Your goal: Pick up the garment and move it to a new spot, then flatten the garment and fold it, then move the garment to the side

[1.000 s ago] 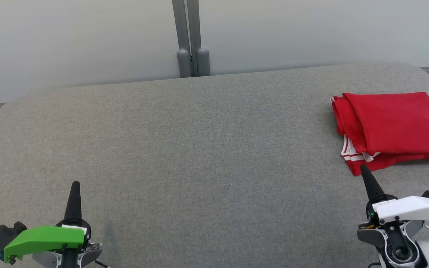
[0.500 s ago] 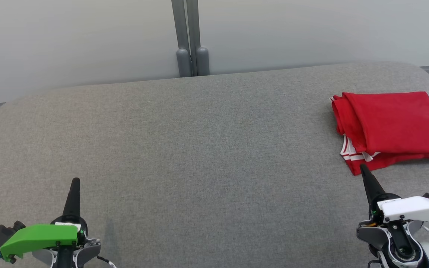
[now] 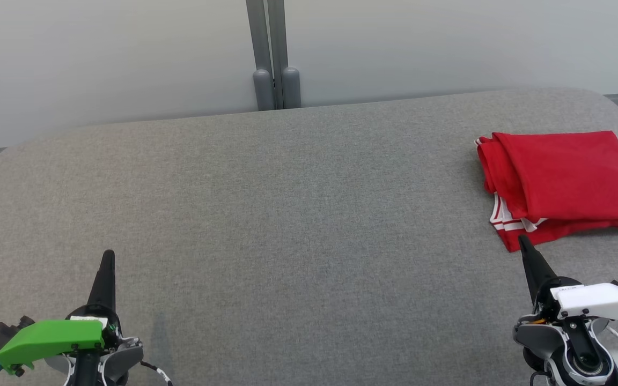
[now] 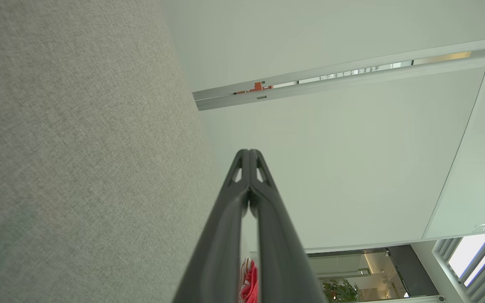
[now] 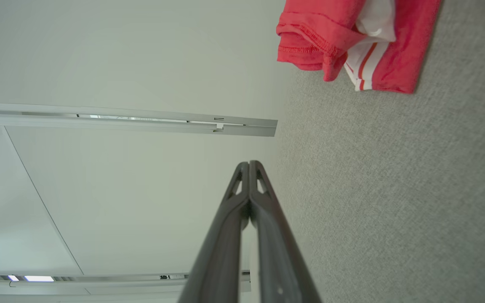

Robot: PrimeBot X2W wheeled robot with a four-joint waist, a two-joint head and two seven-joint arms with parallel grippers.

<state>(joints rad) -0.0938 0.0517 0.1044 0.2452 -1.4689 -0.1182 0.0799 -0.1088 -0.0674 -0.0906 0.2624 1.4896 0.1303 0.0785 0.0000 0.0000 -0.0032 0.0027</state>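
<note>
The garment (image 3: 566,182) is red with white stripes and lies folded at the far right of the grey padded table (image 3: 298,214). In the right wrist view the garment (image 5: 352,38) shows at the top, apart from the fingers. My right gripper (image 3: 521,241) is at the lower right, shut and empty, its tip just short of the garment's near corner. My left gripper (image 3: 108,255) stands at the lower left, shut on nothing. Both wrist views show the fingers pressed together, the left gripper (image 4: 249,152) and the right gripper (image 5: 249,163). A sliver of the red garment (image 4: 251,282) peeks between the left fingers.
A pale wall with a grey double post (image 3: 271,53) runs behind the table. The table's rounded right corner (image 3: 617,107) lies just beyond the garment.
Both arms have stayed in nearly the same place in the head view. The garment has stayed where it lies.
</note>
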